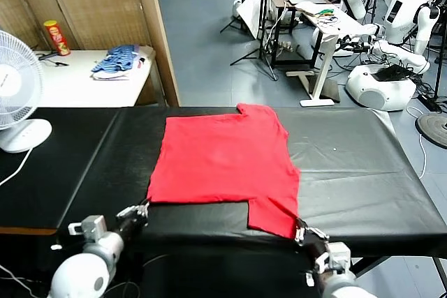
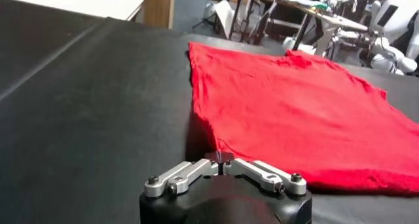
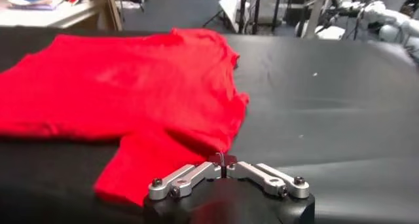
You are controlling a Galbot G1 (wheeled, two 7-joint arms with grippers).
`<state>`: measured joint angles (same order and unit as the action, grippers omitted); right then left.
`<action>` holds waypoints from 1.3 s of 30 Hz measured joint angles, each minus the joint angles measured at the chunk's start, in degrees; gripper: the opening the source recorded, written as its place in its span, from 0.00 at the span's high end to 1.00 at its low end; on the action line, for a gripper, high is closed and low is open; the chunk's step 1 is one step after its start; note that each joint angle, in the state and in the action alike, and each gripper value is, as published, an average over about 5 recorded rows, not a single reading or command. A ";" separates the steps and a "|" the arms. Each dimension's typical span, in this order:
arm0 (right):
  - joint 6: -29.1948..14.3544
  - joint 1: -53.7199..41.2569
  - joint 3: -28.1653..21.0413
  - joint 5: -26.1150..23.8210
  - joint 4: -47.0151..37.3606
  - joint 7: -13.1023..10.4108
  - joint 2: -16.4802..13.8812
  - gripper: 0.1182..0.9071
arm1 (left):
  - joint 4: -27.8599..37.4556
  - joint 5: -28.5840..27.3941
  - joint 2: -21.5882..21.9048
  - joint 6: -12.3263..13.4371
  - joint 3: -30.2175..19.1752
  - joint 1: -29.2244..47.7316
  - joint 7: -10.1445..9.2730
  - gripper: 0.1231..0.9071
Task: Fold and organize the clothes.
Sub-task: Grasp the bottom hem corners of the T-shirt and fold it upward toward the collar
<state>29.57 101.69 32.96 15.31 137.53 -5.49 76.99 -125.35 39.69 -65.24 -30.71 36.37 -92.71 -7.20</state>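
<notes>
The red T-shirt (image 1: 223,165) is spread out but partly lifted, plain side up, in the middle of the black table (image 1: 363,172), one sleeve pointing to the far edge and the other hanging toward the near edge. The left gripper (image 1: 142,209) sits at the shirt's near left corner, its fingers pressed together on the cloth's edge (image 2: 221,156). The right gripper (image 1: 302,230) is at the tip of the near sleeve, fingers likewise pinched on the fabric (image 3: 222,158). A white fan (image 1: 17,88) stands on the table's far left, well apart from the shirt. Beyond it, a white side table (image 1: 84,85) carries a blue striped pile (image 1: 120,61) and a red can (image 1: 57,37).
</notes>
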 joint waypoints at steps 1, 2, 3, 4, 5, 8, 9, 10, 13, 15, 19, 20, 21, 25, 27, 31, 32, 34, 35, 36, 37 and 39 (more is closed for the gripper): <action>-0.85 -0.69 0.16 0.56 -0.54 0.29 -0.30 1.00 | -0.82 0.50 0.06 0.17 0.42 -0.78 -0.04 1.00; -1.73 -1.59 0.23 1.07 -1.31 0.61 -0.61 1.00 | -1.44 0.99 0.07 0.47 0.75 -1.30 -0.07 1.00; -2.70 -2.72 0.19 1.61 -2.38 0.94 -0.99 1.00 | -1.88 1.48 0.03 0.90 1.01 -1.57 -0.10 1.00; -3.59 -4.02 0.07 2.11 -3.65 1.22 -1.42 1.00 | -2.16 1.94 -0.09 1.42 1.16 -1.56 -0.13 1.00; -4.48 -5.50 -0.12 2.60 -5.13 1.49 -1.92 1.00 | -2.26 2.40 -0.27 1.99 1.19 -1.31 -0.14 1.00; -7.28 -10.90 -1.16 3.96 -10.33 2.29 -3.97 1.00 | -1.79 3.55 -1.03 3.39 0.87 0.68 -0.02 1.00; -8.06 -12.86 -1.62 4.25 -12.10 2.53 -4.74 1.00 | -1.38 3.76 -1.34 3.68 0.65 1.65 0.01 1.00; -8.74 -14.79 -2.12 4.42 -13.81 2.73 -5.51 1.00 | -0.83 3.84 -1.70 3.89 0.39 2.73 0.01 1.00; -10.03 -20.28 -3.81 4.85 -18.69 3.14 -7.68 1.00 | 1.29 3.32 -2.94 4.35 -0.61 6.28 -0.11 1.00; -10.67 -23.59 -5.07 5.09 -21.82 3.48 -8.94 1.00 | 2.91 2.33 -3.65 4.74 -1.27 8.63 -0.14 1.00; -12.03 -29.32 -7.81 4.89 -27.98 4.37 -10.27 1.00 | 6.28 -0.30 -4.12 5.40 -2.33 12.59 -0.08 1.00; -12.39 -30.57 -8.51 4.68 -29.48 4.59 -10.33 1.00 | 7.12 -0.88 -4.05 5.53 -2.53 13.38 -0.04 1.00; -12.76 -31.79 -9.19 4.43 -30.97 4.83 -10.33 1.00 | 7.95 -1.46 -3.94 5.67 -2.73 14.08 0.02 1.00; -14.19 -36.59 -12.01 3.44 -36.60 5.66 -9.80 1.00 | 11.15 -4.13 -3.46 6.24 -3.56 16.24 0.43 1.00; -14.68 -38.86 -13.33 3.14 -38.94 6.08 -9.50 1.00 | 12.68 -5.33 -3.30 6.44 -4.00 17.14 0.59 1.00; -14.25 -41.80 -14.79 2.96 -41.56 7.21 -9.71 1.00 | 15.53 -6.66 -3.11 6.50 -4.97 18.93 0.56 1.00; -13.73 -42.05 -14.88 3.02 -41.73 7.54 -9.93 1.00 | 16.14 -6.86 -3.08 6.50 -5.21 19.38 0.49 1.00; -12.20 -41.93 -14.79 3.22 -41.38 8.10 -10.48 0.98 | 17.23 -7.16 -3.05 6.40 -5.64 20.29 0.31 1.00; -11.28 -41.56 -14.62 3.35 -40.80 8.34 -10.82 0.95 | 17.63 -7.33 -3.05 6.28 -5.85 20.69 0.23 1.00; -10.37 -40.97 -14.37 3.46 -39.95 8.48 -11.19 0.90 | 17.96 -7.53 -3.07 6.16 -6.02 21.05 0.16 1.00; -9.53 -40.19 -14.05 3.53 -38.83 8.49 -11.58 0.85 | 18.18 -7.72 -3.09 6.02 -6.16 21.34 0.13 1.00; -8.34 -38.17 -13.24 3.73 -36.08 8.33 -12.37 0.70 | 18.32 -8.07 -3.16 5.81 -6.31 21.64 0.14 0.99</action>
<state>21.23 63.52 19.73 19.04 101.45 2.84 64.62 -107.03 31.62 -68.40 -24.90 30.06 -71.07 -7.07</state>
